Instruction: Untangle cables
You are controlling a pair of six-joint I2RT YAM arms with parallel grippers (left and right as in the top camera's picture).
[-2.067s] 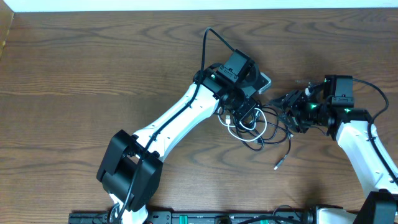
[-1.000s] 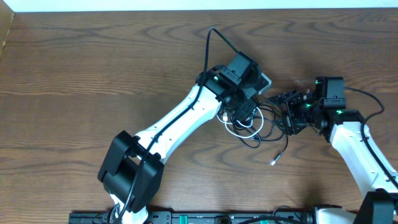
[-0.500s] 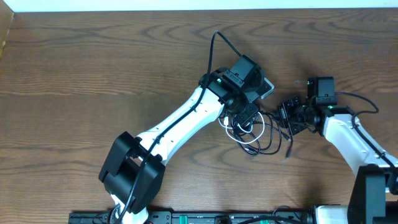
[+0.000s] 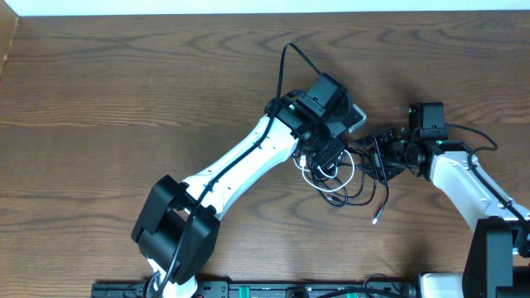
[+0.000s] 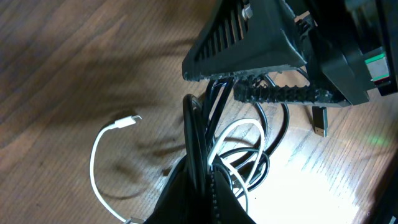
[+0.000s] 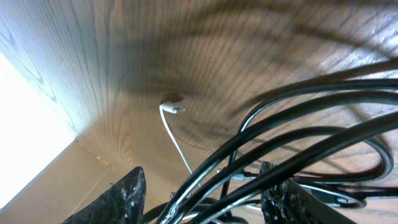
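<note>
The cables lie in a tangle between my two grippers. The black cable loops several times, and its plug end lies loose toward the front. The white cable curls through it. My left gripper is shut on black cable strands. The white cable's plug lies to its left. My right gripper is at the tangle's right side. Its fingers stand apart with black strands running between them. The white plug shows beyond.
The wooden table stretches left and back. The left arm crosses from the front left to the middle. The right arm comes in from the front right. The right gripper's body is just to the right of the left gripper's cable bundle.
My right gripper has moved down, into the tangle. The black plug end has swung about near the front. The left gripper has stayed almost still with its strands.
</note>
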